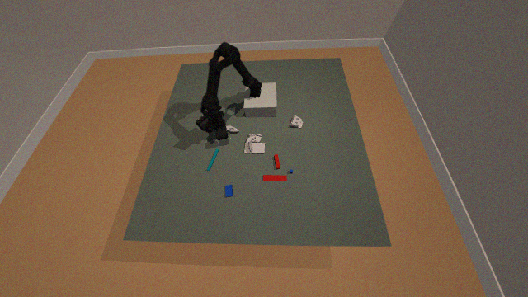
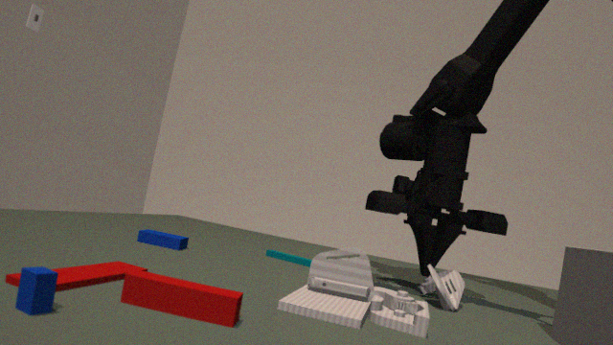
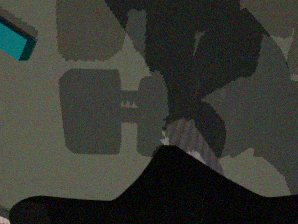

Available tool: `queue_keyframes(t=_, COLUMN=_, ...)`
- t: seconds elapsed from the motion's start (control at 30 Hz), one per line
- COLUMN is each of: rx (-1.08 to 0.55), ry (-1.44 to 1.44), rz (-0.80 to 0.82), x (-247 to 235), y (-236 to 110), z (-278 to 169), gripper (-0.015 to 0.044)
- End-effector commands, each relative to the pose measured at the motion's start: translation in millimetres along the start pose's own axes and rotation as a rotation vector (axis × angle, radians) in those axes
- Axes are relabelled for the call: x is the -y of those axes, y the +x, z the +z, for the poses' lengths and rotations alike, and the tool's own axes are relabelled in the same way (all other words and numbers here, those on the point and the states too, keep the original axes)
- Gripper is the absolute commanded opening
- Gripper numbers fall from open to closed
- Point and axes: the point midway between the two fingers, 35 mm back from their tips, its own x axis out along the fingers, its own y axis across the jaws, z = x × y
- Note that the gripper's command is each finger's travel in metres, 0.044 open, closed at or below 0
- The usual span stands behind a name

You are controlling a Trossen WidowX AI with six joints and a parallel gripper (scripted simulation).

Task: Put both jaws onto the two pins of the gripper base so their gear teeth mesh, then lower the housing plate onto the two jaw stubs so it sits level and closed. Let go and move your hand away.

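My gripper (image 2: 425, 272) (image 3: 167, 152) is shut. In the exterior view its tips are low beside the upper edge of a tilted white part (image 1: 233, 129) (image 2: 449, 289); whether they touch cannot be told. The wrist view shows a striped white piece (image 3: 192, 137) just beyond the fingertips, partly hidden by them. A white flat block (image 1: 256, 148) (image 2: 328, 306) has a curved white piece (image 2: 340, 270) rising behind it. Next to it lies a white part with round pins (image 1: 256, 137) (image 2: 399, 313). Another white part with dark spots (image 1: 296, 122) lies apart on the right. Which are jaws, base and plate is unclear.
A pale box (image 1: 261, 101) (image 2: 584, 297) stands behind the parts. A teal bar (image 1: 213, 160) (image 2: 287, 257) (image 3: 12, 42), two red bars (image 1: 275, 178) (image 1: 277, 162), a blue block (image 1: 228, 190) (image 2: 163, 240) and a small blue block (image 1: 291, 171) (image 2: 36, 290) lie around on the mat.
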Motion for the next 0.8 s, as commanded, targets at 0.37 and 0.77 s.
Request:
queue_keyframes(t=0.37, rx=-0.008, ry=0.002, rz=-0.007, x=7, y=-44, z=-1, gripper=0.0)
queue_keyframes(t=0.77, rx=-0.009, ry=0.001, rz=-0.007, x=8, y=-49, z=-2, gripper=0.021)
